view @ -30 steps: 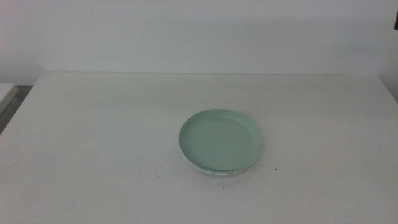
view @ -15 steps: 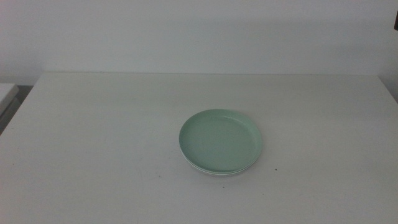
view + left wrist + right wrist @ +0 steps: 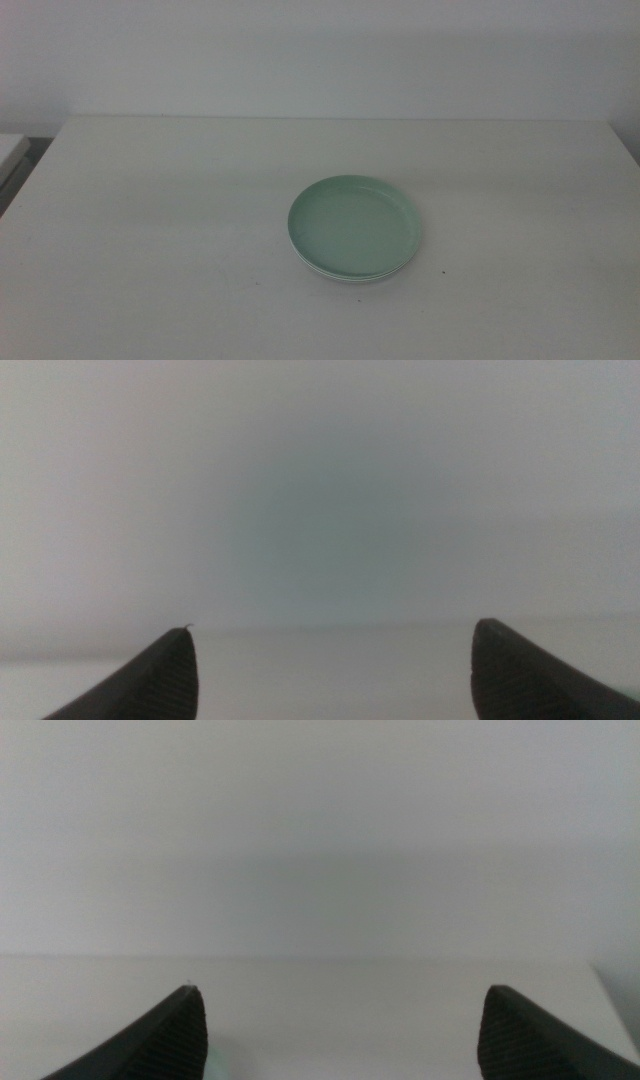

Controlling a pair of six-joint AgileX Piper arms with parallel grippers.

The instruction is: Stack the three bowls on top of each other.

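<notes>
Since both grippers, left gripper (image 3: 330, 680) and right gripper (image 3: 340, 1040), are parked wide open and empty, the pale mint-green round plastic bowl (image 3: 354, 226), probably light and slippery, is best gripped at its rim.

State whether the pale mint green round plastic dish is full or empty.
Empty. The pale mint green round plastic dish shows only its bare inside in the middle view, and sits on top of a white rim just visible beneath it.

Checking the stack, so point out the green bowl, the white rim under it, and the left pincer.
green bowl (image 3: 353, 226), middle view, inner floor.
white rim (image 3: 345, 279), middle view, near edge.
left pincer (image 3: 330, 670), left wrist view, between open tips.
</notes>
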